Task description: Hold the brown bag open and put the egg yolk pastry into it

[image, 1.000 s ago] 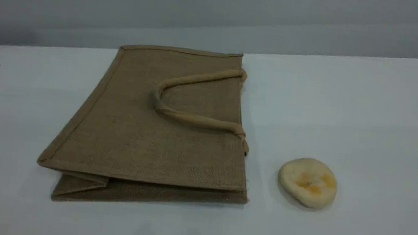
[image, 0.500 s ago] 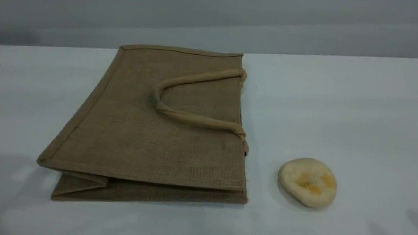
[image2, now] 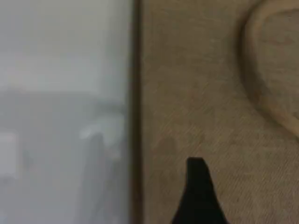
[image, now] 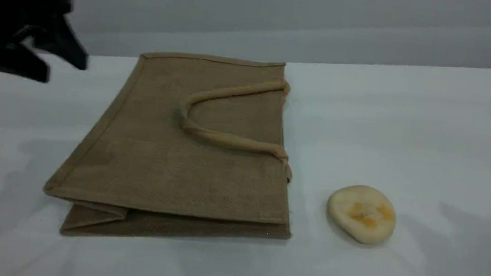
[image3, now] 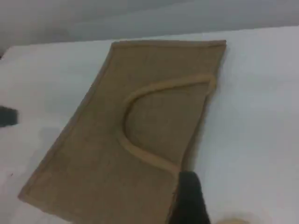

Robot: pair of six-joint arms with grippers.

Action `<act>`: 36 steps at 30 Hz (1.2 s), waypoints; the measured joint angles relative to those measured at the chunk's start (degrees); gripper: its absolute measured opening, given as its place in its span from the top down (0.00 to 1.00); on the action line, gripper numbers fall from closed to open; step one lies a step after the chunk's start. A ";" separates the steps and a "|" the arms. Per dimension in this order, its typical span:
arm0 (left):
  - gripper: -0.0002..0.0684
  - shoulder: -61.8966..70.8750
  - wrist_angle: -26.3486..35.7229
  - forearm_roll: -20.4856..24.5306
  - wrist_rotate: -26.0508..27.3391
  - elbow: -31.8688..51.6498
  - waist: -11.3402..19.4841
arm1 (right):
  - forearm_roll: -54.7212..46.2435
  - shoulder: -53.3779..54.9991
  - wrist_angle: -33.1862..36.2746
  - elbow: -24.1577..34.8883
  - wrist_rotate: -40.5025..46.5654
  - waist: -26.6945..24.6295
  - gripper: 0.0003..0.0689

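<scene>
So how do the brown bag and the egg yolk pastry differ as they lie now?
The brown bag is large, flat, rectangular and woven tan; the egg yolk pastry is small, round and pale cream with orange blotches. The bag has a loop handle; the pastry has none. Both lie untouched on the table.

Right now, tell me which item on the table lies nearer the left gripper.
The flat tan-brown woven jute bag; the small round cream pastry lies beyond the bag's right edge.

brown bag (image: 173, 149) flat on table (image: 450, 129) | egg yolk pastry (image: 361, 214) right
</scene>
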 joint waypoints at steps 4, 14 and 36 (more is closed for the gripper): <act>0.34 5.61 -1.16 0.27 -0.13 -4.64 -3.07 | 0.09 2.57 1.12 -0.45 0.00 0.00 0.33; 0.34 18.24 -3.14 0.39 -2.81 -14.35 -7.60 | 0.13 2.77 1.07 -0.45 -0.46 0.00 0.33; 0.34 31.23 -4.47 0.72 -4.89 -27.31 -10.88 | 0.11 2.68 1.42 -0.45 -0.46 0.00 0.33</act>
